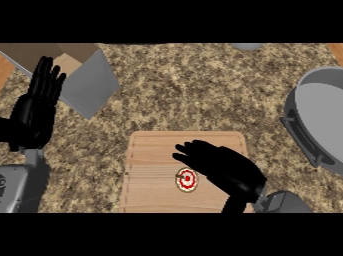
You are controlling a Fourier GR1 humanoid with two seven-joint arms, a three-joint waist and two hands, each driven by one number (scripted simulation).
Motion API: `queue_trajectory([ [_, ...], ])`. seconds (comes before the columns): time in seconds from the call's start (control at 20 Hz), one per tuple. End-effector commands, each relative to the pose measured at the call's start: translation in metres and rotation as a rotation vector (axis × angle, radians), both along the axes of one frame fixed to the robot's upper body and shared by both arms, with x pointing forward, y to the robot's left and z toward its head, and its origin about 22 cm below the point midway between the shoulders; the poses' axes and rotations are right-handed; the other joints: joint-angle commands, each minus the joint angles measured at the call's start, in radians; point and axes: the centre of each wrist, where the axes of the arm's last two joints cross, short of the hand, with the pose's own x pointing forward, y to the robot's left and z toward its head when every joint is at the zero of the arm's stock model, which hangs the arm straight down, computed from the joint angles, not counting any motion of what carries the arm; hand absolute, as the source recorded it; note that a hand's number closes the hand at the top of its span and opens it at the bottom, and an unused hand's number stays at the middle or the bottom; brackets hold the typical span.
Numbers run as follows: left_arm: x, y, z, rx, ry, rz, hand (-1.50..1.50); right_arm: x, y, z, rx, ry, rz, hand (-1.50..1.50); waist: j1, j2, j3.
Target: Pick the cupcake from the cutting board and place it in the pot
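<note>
Right hand (226, 167) sits over the cutting board (152, 150), fingers spread and relaxed, holding nothing. Cupcake (186, 179) lies on the board just left of the palm, below the fingertips; whether the hand touches it cannot be told. Board's bare wood runs left of the hand out to its left edge, and its top edge lies just past the fingertips.

Pot (329, 120) stands to the right of the hand and further up, on the speckled counter (196, 95), its far side cut by the view's right edge. Open counter lies between the board's right edge and the pot's rim.

Left hand (39, 100) rests well apart on the left, fingers straight and up, holding nothing, beside 1 grey box (93, 82).
</note>
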Motion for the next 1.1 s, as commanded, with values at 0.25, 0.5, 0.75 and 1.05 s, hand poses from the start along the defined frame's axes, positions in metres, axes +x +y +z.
queue_trajectory([
  [0.25,-0.010,-0.001,-0.013,-0.010,0.010,-0.002,0.00,0.003,0.009,-0.007,-0.097,-0.034,-0.075,-1.50,0.000,0.000,-0.001],
  [0.5,0.011,-0.002,-0.005,-0.011,-0.006,0.008,0.00,-0.010,0.046,-0.047,-0.079,-0.026,-0.067,-1.50,-0.003,0.001,0.000],
  [0.75,0.007,0.003,-0.011,0.003,-0.007,0.013,0.00,0.010,0.047,-0.060,-0.065,-0.022,-0.038,-1.50,0.000,0.001,0.000],
  [1.05,-0.007,-0.005,-0.020,-0.005,-0.007,0.000,0.00,0.018,0.049,-0.075,-0.050,0.013,-0.016,-1.50,0.000,0.001,0.000],
])
